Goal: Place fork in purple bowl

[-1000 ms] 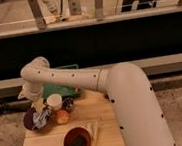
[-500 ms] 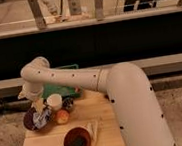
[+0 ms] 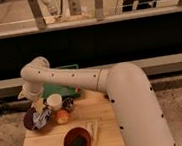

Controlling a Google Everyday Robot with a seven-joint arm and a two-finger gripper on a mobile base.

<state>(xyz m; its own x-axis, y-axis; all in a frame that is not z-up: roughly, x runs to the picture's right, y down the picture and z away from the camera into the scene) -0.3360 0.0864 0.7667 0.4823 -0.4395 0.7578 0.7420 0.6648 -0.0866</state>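
Fork (image 3: 40, 116) lies tilted in purple bowl (image 3: 30, 123), long axis up-right; gripper (image 3: 38, 105) just above.

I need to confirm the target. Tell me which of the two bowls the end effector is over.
The purple bowl at the table's left, under the end effector. The reddish-brown bowl sits apart at the front, beside the wooden sticks.

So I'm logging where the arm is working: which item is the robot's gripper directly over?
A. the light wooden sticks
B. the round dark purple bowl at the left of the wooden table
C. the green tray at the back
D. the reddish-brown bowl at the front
B: the gripper hangs over the round dark purple bowl, far from the reddish-brown bowl.
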